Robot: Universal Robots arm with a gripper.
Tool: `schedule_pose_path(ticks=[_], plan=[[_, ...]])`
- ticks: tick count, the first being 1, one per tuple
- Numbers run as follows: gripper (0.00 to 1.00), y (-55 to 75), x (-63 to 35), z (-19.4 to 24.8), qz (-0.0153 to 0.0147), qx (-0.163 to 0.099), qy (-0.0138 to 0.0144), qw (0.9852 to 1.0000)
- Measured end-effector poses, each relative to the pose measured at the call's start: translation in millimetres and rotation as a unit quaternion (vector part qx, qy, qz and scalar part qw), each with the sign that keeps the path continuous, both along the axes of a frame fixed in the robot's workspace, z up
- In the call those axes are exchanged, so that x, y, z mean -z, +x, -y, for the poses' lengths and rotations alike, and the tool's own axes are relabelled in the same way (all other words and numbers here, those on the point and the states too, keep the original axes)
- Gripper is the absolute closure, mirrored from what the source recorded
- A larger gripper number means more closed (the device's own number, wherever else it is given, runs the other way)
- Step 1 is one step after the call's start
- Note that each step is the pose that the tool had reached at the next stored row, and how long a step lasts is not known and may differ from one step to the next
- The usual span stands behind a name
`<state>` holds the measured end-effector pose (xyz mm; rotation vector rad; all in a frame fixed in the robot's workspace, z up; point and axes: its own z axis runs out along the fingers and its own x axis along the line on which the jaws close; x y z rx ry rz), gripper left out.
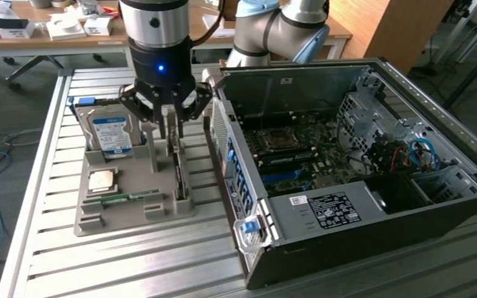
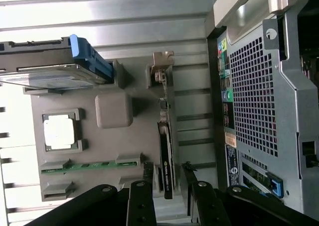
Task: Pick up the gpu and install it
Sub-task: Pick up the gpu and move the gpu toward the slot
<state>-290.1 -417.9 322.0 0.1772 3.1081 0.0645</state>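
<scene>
The gpu (image 1: 179, 169) is a thin dark card standing on edge in a slot of the grey holder tray (image 1: 131, 214), its pale metal bracket (image 2: 163, 61) at the far end. In the wrist view the gpu (image 2: 166, 151) runs between my two fingers (image 2: 148, 172), with a gap on each side. My gripper (image 1: 171, 127) hangs straight down over the card's near end, open and holding nothing. The wrist view shows the gripper (image 2: 167, 167) straddling the card's near end.
The tray also holds a silver blue-labelled hard drive (image 1: 110, 133), a CPU (image 1: 102, 180) and a green memory stick (image 1: 122, 198). The open computer case (image 1: 346, 161) lies close beside the tray on the exterior view's right, motherboard exposed. All rest on a slatted aluminium table (image 1: 139, 261).
</scene>
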Motion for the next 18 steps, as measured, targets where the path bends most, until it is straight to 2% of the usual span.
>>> schedule_pose_path(ticks=[4, 13, 14, 18], plan=[[0.64, 0.0, 5.9, 0.0, 0.0, 0.0, 0.0, 1.0], [0.63, 0.0, 6.0, 0.0, 0.0, 0.0, -0.0001, 1.0], [0.57, 0.0, 5.9, 0.0, -0.0001, 0.0, -0.0001, 1.0], [0.57, 0.0, 11.6, 0.0, -0.0001, 0.0, 0.0001, 1.0]])
